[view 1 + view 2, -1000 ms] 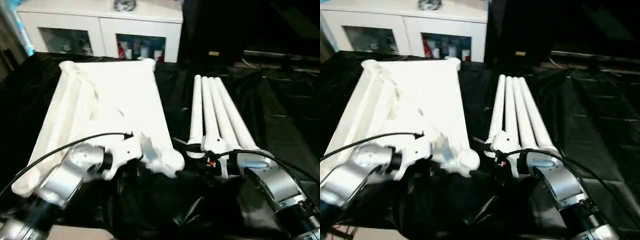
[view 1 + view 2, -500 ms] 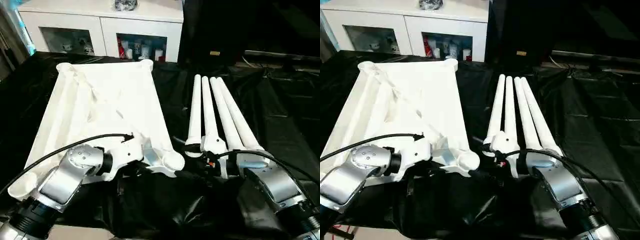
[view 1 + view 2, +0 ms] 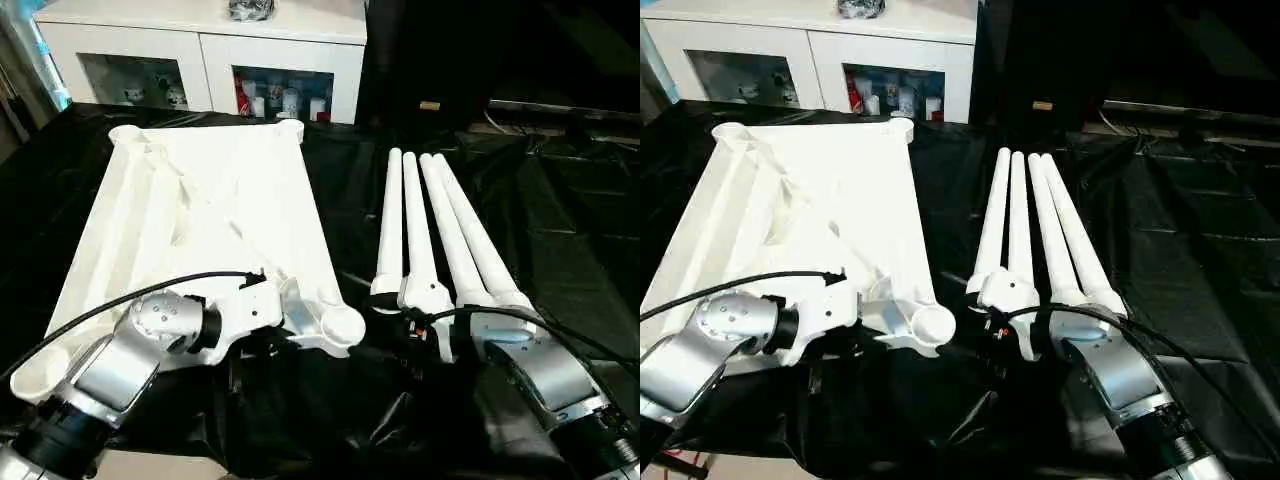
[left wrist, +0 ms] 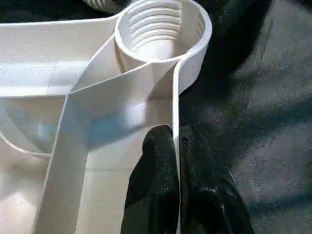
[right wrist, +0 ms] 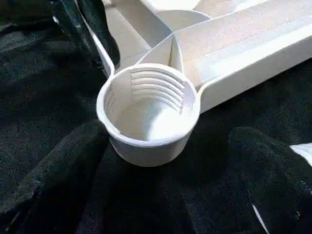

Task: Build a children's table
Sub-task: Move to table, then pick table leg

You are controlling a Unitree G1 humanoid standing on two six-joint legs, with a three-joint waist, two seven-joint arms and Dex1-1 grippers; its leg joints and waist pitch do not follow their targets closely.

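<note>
The children's table tabletop (image 3: 200, 210) lies upside down on a black sheet, ribbed underside up, with round sockets at its corners. Several white tube legs (image 3: 440, 220) lie side by side to its right. My left gripper (image 4: 176, 139) is shut on the thin rim wall beside the near right corner socket (image 4: 158, 29), one finger on each side of the wall. My right gripper (image 5: 168, 165) stands open on the sheet in front of that same socket (image 5: 148, 109). Its two black fingers are spread to either side of the socket without touching it.
A white glass-door cabinet (image 3: 200, 50) stands behind the tabletop. The crinkled black sheet (image 3: 570, 230) covers the ground all around. Dark furniture (image 3: 450, 60) fills the back right. The near ends of the legs (image 3: 425, 295) lie close to my right forearm (image 3: 530, 365).
The tabletop has shifted slightly left with my left gripper. The left gripper keeps its hold on the rim and the right gripper stays open by the socket.
</note>
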